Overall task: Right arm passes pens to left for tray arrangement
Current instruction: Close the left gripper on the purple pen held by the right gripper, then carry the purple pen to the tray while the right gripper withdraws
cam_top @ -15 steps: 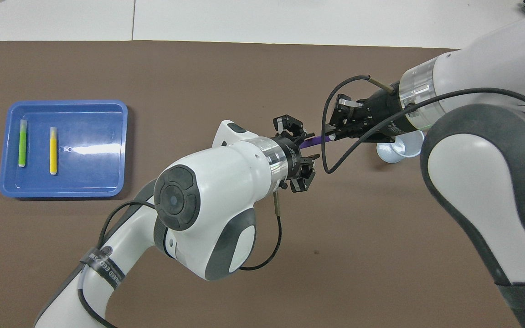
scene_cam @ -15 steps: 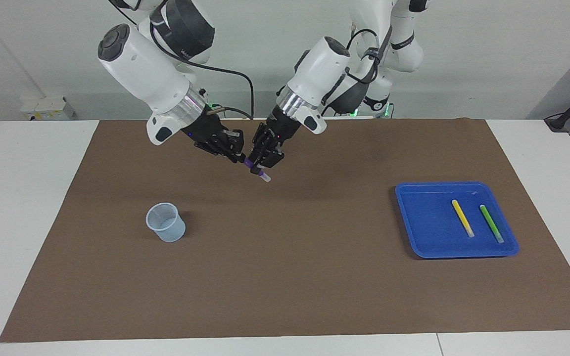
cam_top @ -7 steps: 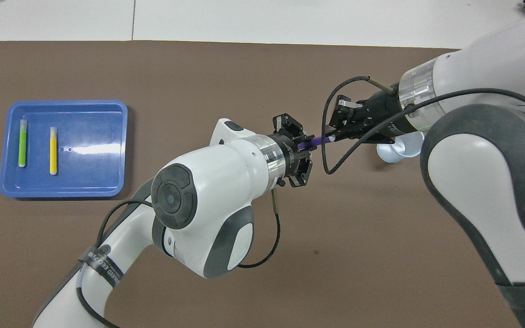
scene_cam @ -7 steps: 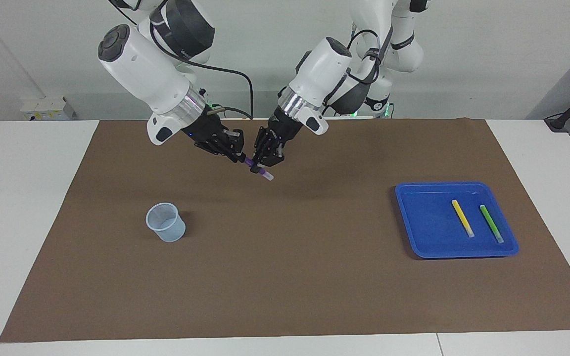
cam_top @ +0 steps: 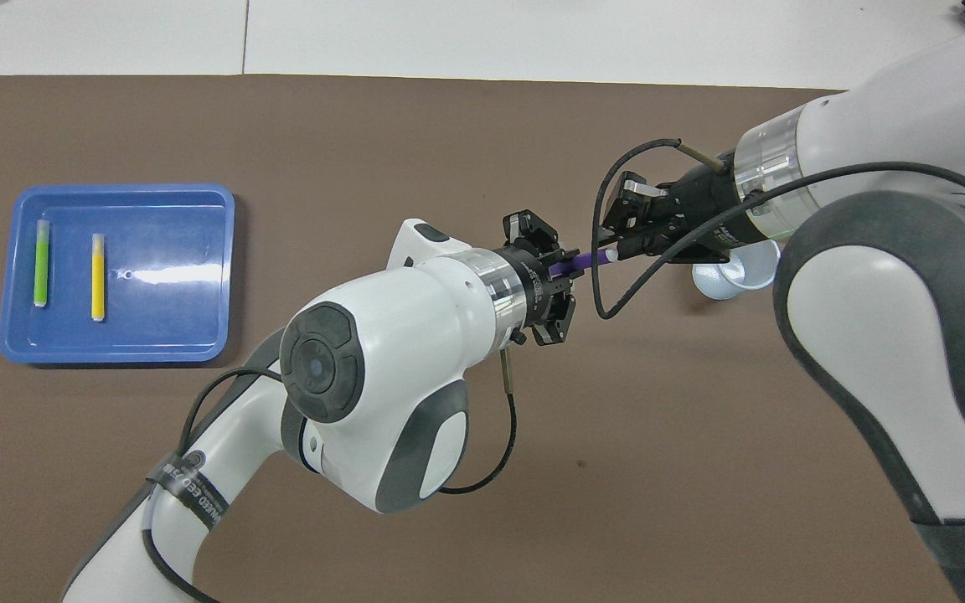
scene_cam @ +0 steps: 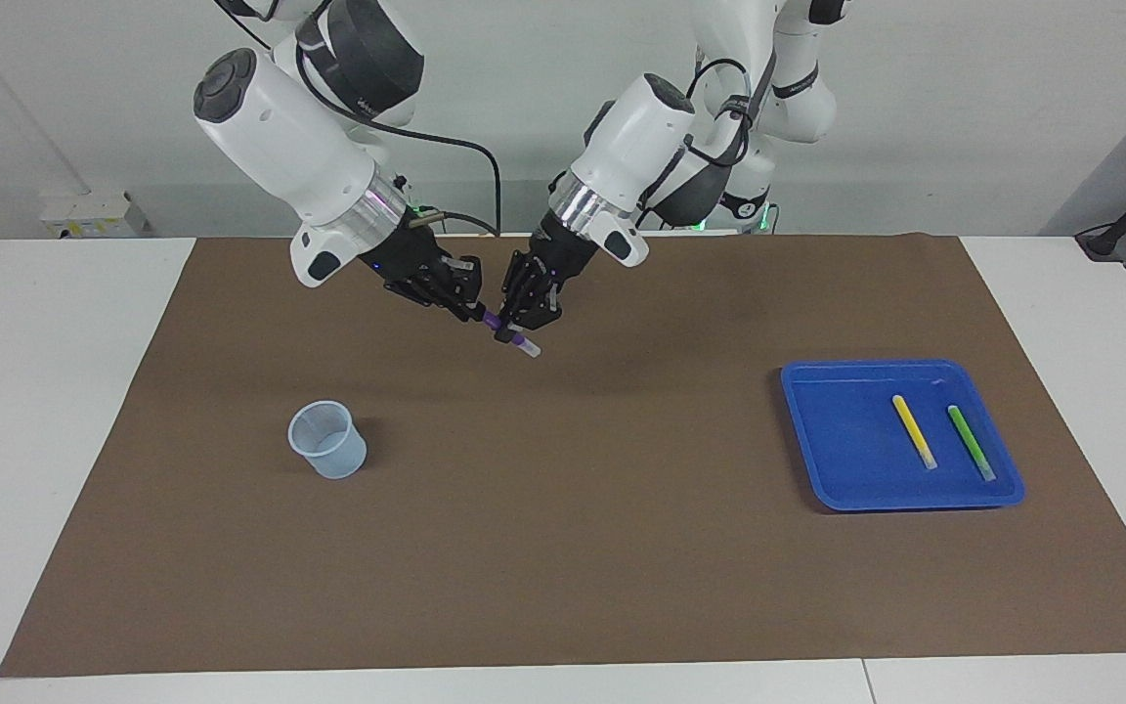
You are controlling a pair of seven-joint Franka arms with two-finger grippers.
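1. Cup (scene_cam: 327, 440), small and pale blue, stands toward the right arm's end of the desk (scene_cam: 55, 391); no pen shows in it from the facing view.
2. Right end effector (scene_cam: 470, 311) hangs over the brown mat (scene_cam: 563, 548), up in the air, at the tail of the purple pen (scene_cam: 514, 338). Whether its fingers are clamped or parted, cannot tell.
3. Left end effector (scene_cam: 507, 332) meets it tip to tip, fingers together on the purple pen, whitish end poking out below. Judged: handover at the point of transfer, the left has its grip; whether release by the right is under way, cannot tell.
4. Tray (scene_cam: 822, 440), bright blue, sits toward the left arm's end of the desk, well apart from the handover.
5. In the tray: yellow pen (scene_cam: 914, 431) and green pen (scene_cam: 971, 442), lying side by side, roughly parallel, not touching.
6. Tally: two of three pens placed. Left to do: free the purple pen, carry it over, lay it beside the other two.
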